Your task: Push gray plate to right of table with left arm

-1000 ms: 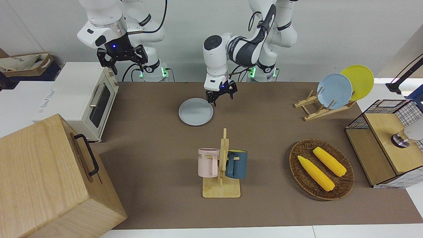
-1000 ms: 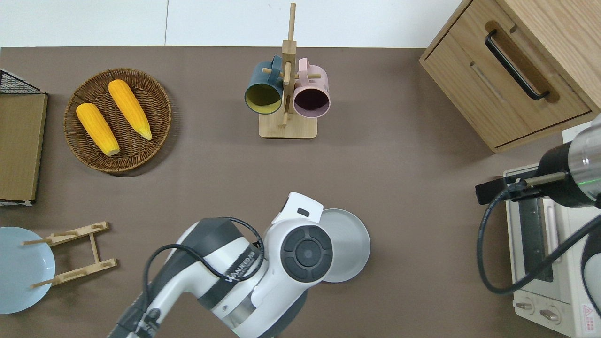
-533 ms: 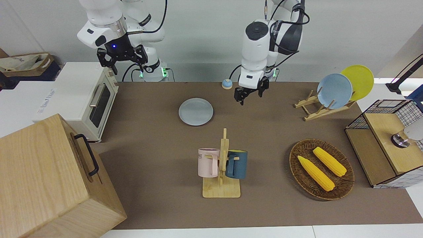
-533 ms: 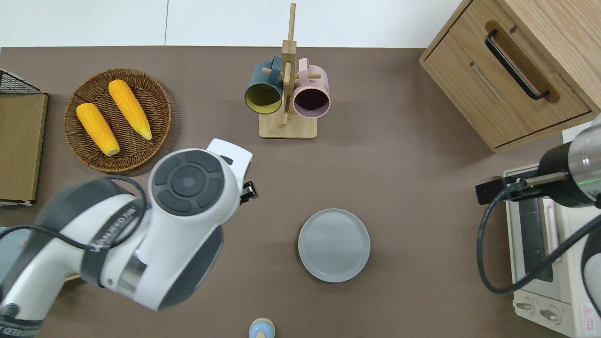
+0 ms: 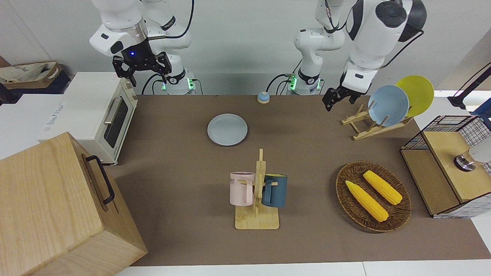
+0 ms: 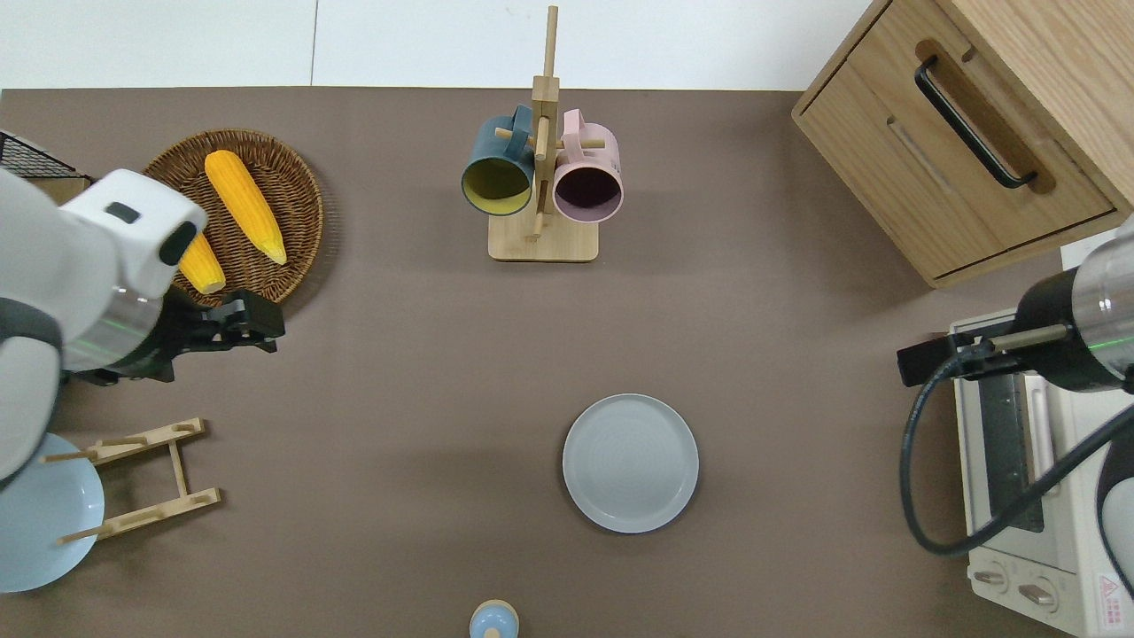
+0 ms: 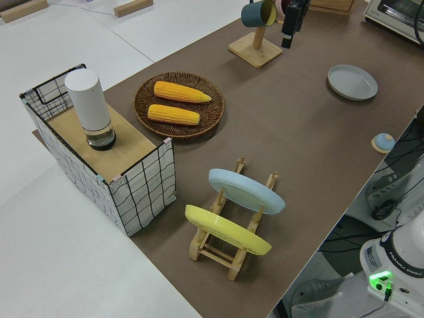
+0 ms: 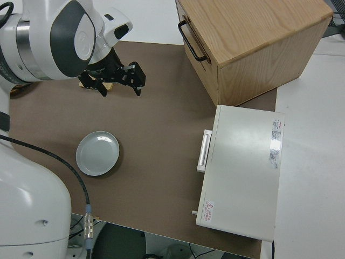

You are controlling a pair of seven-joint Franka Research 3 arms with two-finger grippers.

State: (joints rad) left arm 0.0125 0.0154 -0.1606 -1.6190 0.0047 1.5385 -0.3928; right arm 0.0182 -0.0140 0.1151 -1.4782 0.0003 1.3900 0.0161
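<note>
The gray plate (image 5: 227, 129) (image 6: 630, 462) (image 7: 352, 81) (image 8: 97, 153) lies flat on the brown table (image 5: 184, 165), nearer to the robots than the mug rack. Nothing touches it. My left gripper (image 5: 338, 103) (image 6: 264, 322) hangs open and empty in the air. In the overhead view it is over the table between the corn basket and the plate rack, well apart from the plate toward the left arm's end. My right arm is parked, its gripper (image 5: 142, 72) (image 8: 119, 86) open.
A mug rack (image 5: 257, 191) stands mid-table. The wicker basket of corn (image 5: 373, 196), the plate rack (image 5: 378, 120) with a sky-blue and a yellow plate, and a wire basket (image 5: 447, 165) fill the left arm's end. A toaster oven (image 5: 103, 115) and wooden cabinet (image 5: 57, 207) fill the right arm's end.
The left gripper has lifted off the gray plate's edge and swung toward the left arm's end of the table. The plate has stayed where it was. The right arm has not moved.
</note>
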